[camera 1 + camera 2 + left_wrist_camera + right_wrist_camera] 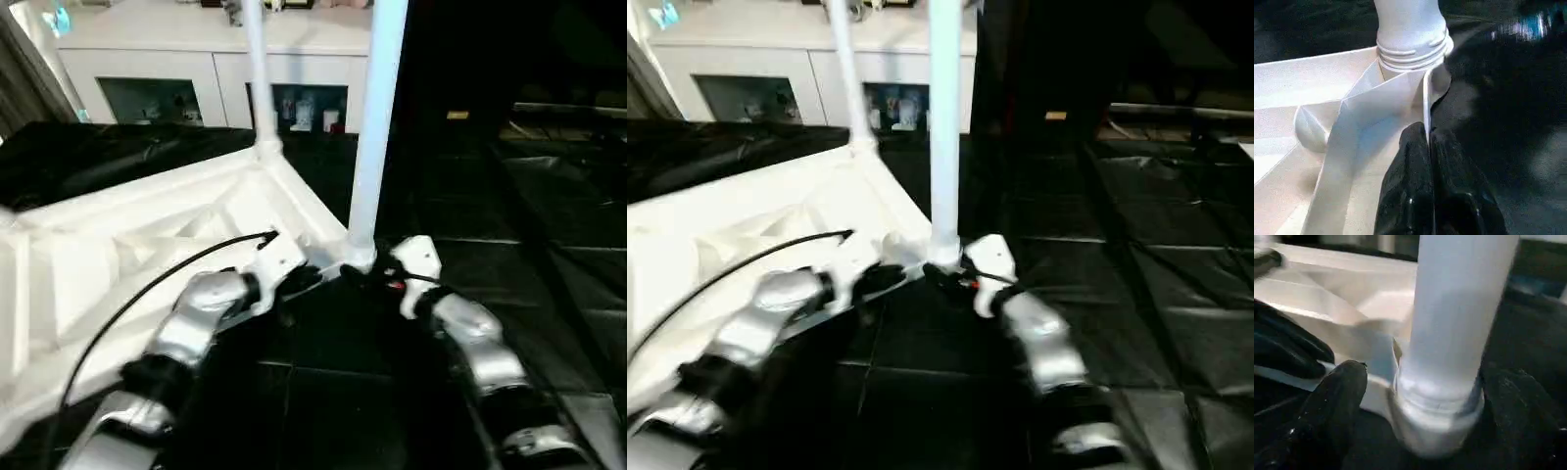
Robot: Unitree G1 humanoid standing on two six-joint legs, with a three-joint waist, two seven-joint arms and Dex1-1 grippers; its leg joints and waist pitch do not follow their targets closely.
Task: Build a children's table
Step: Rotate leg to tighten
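Black sheeting covers the big surface (490, 294) ahead of me, and a white cabinet (196, 69) with glass doors runs across the upper left of the head view. On the sheeting the children's table lies upside down: its white rimmed top (118, 264) fills the left and centre of the frame, underside up, with its near corner pointing toward the lower middle.

Two legs stand upright in its corner sockets. I see the near leg (372, 127) rising from the socket at that near corner and leaving the top edge of the frame, and the far leg (257, 69) standing at the corner behind it, in the upper middle.

My left pincer (1427, 142) is pressed shut on the thin rim of the top, just beside the near socket; in the left wrist view one finger sits inside the rim wall and one outside, with the ribbed end of the near leg seated right beyond them.

My right pincer (367, 277) sits low at the foot of the near leg from the right of the frame. In the right wrist view its fingers (1337, 401) are spread wide on either side of the leg's base, and I see a gap between them and the leg, so it holds nothing.

A black cable (147, 294) loops over my left forearm.
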